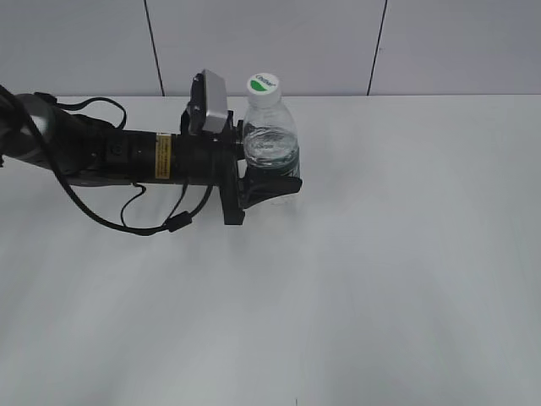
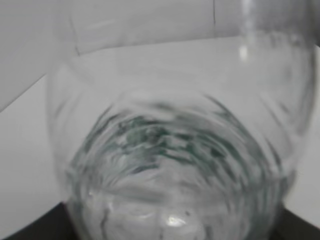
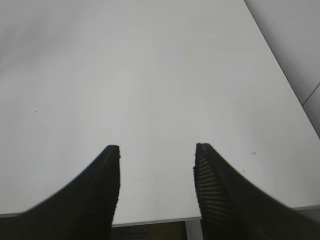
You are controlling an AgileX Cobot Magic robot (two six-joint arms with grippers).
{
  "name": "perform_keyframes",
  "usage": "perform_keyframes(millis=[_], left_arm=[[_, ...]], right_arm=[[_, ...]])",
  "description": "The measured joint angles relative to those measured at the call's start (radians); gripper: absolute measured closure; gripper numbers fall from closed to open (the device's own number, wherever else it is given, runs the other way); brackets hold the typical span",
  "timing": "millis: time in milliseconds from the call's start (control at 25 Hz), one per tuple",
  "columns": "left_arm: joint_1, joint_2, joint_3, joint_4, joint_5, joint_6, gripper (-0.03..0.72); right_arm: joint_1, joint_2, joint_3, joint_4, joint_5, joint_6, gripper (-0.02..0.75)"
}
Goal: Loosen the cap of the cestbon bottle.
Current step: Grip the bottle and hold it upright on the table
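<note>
The cestbon bottle [image 1: 272, 144] is held upright in the air above the back of the white table [image 1: 380, 254]. It is clear plastic with a dark green band low on its body. Its white cap [image 1: 263, 83] with the green mark sits on top, and nothing touches it. My left gripper [image 1: 275, 167] reaches in level from the left and is shut on the bottle's lower body. In the left wrist view the bottle [image 2: 170, 150] fills the frame, and the dark fingers [image 2: 35, 231] show only at the bottom corners. My right gripper [image 3: 156, 150] is open over bare table with nothing between its fingers; the exterior view does not show it.
Grey wall panels [image 1: 270, 42] rise right behind the bottle. The left arm's black cable [image 1: 152, 222] loops down onto the table to the left of the bottle. In the right wrist view the table's edge [image 3: 150, 221] runs just below the fingers.
</note>
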Motion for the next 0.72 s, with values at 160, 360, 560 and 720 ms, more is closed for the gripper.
perform_keyframes(millis=[160,360,560,720], left_arm=[[-0.022,0.033,-0.034,-0.071,0.005,0.000,0.276],[-0.030,0.065,-0.036,-0.123,0.025,-0.007,0.276],[-0.055,0.067,-0.036,-0.127,0.093,-0.052,0.276],[-0.066,0.067,-0.036,-0.105,0.124,-0.096,0.276]], right_arm=[[0.000,0.000,0.000,0.000,0.000,0.000,0.365],[0.000,0.000,0.000,0.000,0.000,0.000,0.365],[0.000,0.000,0.000,0.000,0.000,0.000,0.365],[0.000,0.000,0.000,0.000,0.000,0.000,0.365]])
